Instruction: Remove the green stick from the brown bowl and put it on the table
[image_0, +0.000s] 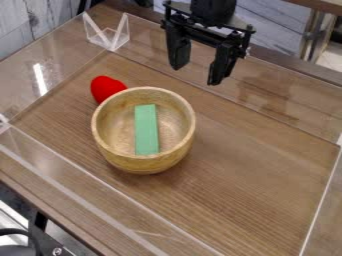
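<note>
Green stick (146, 130) lies in the brown bowl (102, 118), flat against the bottom, long side running roughly up-down in the camera view. It's 1 stick, 1 bowl, 1 gripper, 1 small red object.

Gripper (201, 60) hangs over the far part of the table (254, 150), beyond the bowl & a bit to its right in view, w/ its two black fingers spread wide apart, nothing pinched, well apart from the stick.

Red object (108, 89) sits on the tabletop just beside the bowl, at its upper-left side in view; can't tell if they touch. It's outside the bowl, so not on top of the stick. Bowl wall rings the stick all round; nothing lies over it.

Clear plastic walling (104, 32) stands at the far edge, left of the gripper in view. Black cable/hardware (16, 240) pokes in at the lower-left corner, off the wood. No readable labels, brands or writing.
</note>
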